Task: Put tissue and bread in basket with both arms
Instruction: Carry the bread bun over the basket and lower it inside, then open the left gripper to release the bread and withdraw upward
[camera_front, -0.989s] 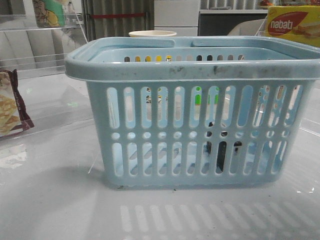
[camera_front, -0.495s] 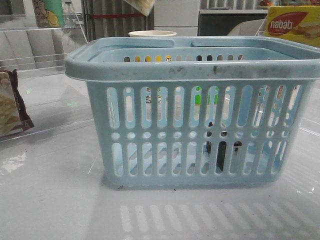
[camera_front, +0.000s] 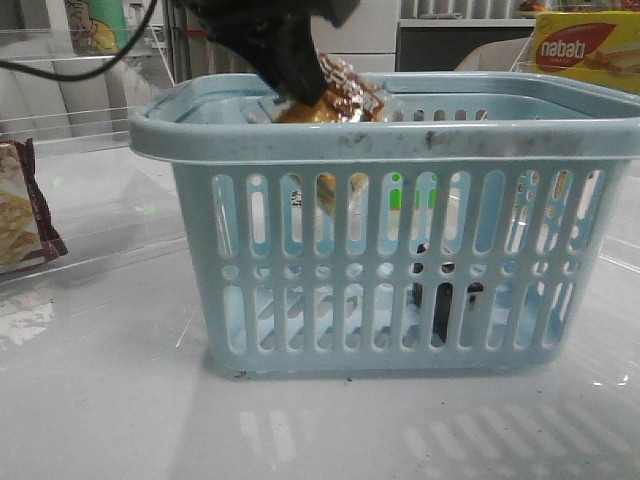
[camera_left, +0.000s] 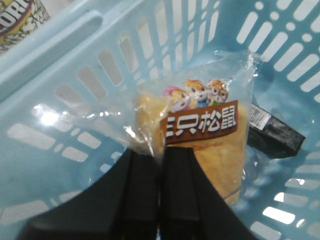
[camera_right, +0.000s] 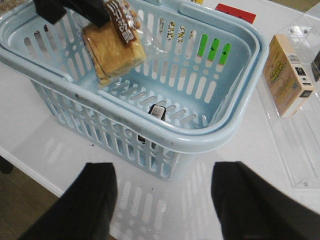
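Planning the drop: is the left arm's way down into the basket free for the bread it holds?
Probably yes. The left claw, shut on the bread, hangs over the open basket. Only the tissue lies on the floor, off to one side, with bare floor below the bag.

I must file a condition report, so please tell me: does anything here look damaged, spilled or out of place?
Nothing is spilled or broken. The light-blue slotted plastic basket has dark scuffs on its thick rim. The clear bag of golden bread hangs tilted from the left gripper, pinched by one edge.
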